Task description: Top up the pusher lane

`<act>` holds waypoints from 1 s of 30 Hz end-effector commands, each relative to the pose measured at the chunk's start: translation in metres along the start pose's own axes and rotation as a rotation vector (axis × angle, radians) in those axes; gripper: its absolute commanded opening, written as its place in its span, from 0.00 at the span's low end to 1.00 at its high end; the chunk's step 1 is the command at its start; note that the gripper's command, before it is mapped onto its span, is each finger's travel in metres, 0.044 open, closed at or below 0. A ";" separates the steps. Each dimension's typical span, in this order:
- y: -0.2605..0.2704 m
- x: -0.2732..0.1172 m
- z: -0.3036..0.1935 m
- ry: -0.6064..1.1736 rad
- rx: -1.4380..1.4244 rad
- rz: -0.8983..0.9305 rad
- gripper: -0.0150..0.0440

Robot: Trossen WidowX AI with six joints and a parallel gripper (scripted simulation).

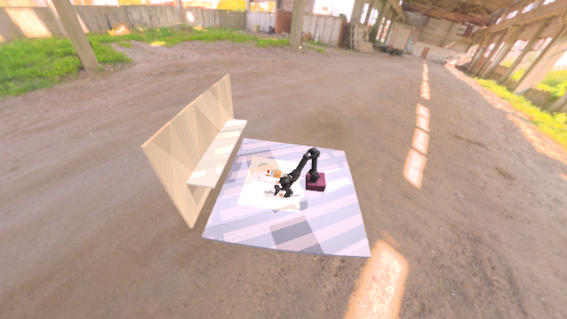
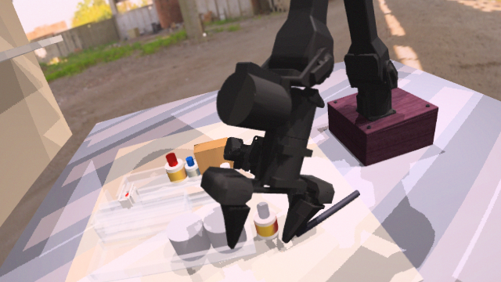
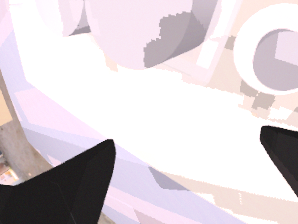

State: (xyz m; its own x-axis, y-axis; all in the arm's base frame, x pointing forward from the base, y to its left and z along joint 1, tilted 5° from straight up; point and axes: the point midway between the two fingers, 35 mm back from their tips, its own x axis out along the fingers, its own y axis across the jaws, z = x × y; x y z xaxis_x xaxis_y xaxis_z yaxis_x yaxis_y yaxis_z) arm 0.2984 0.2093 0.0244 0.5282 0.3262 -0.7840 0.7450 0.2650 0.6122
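Note:
My gripper (image 2: 259,244) (image 3: 188,140) is open and empty, fingers wide apart. A loose jar (image 2: 266,229) (image 3: 246,59) with a grey cap and a yellow and red label stands upright. It appears between the fingers in the exterior view, but the wrist view shows it beyond the right finger, not in the grasp. The white cap of another jar (image 2: 225,166) shows behind the gripper, near the front end of the clear lanes; its body is mostly hidden. A small white part with a red mark (image 2: 127,197) sits at the lanes' far end; whether it is the pusher cannot be told.
Two wide pale cylinders (image 2: 189,239) (image 3: 135,30) stand in the near clear lane, close left of the loose jar. A dark rod (image 2: 333,211) lies right of the fingers. A red-capped jar (image 2: 176,172), a blue-capped jar (image 2: 192,169) and an orange box (image 2: 211,156) stand behind.

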 end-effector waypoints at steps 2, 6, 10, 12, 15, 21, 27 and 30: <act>0.001 -0.006 -0.017 0.033 -0.373 -0.138 1.00; -0.002 -0.016 -0.026 0.082 -0.663 -0.253 1.00; 0.001 -0.033 -0.024 0.145 -0.837 -0.324 1.00; 0.005 -0.049 -0.017 0.199 -0.971 -0.382 1.00; 0.015 -0.064 0.018 0.200 -1.118 -0.509 1.00; 0.019 -0.072 0.034 0.212 -1.182 -0.570 1.00; 0.005 -0.052 0.039 0.212 -1.182 -0.571 1.00; 0.005 -0.052 0.039 0.212 -1.182 -0.571 1.00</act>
State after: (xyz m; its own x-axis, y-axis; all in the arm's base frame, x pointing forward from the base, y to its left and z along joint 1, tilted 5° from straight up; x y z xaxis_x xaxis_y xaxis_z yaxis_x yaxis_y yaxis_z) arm 0.2910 0.1604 0.0692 0.1109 0.0179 -0.9937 -0.0131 0.9998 0.0165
